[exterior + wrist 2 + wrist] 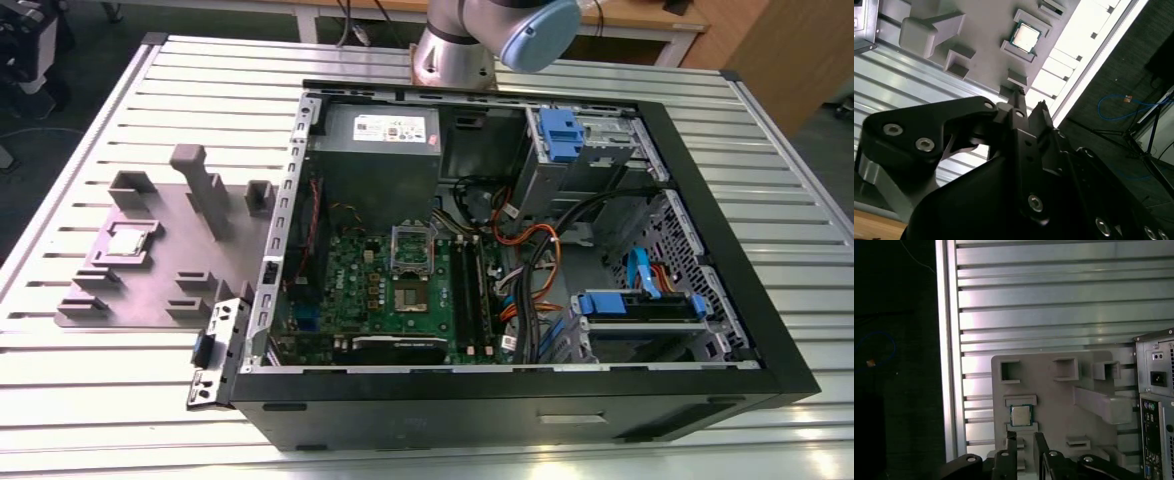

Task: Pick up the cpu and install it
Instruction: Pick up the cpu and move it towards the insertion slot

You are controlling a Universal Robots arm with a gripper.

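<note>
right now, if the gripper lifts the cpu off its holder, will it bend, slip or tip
Probably stiff: the cpu looks a flat metal-topped square. Likely light: thin and small. Its smooth top may be slippery; lying flat in the grey holder, tipping seems unlikely.

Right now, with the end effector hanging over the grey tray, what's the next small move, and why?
Probably ease the end effector down toward the cpu. It lies flat in its pocket on the grey tray, untouched, roughly in line with the nearly closed fingers, which hold nothing and are well short of it.
</note>
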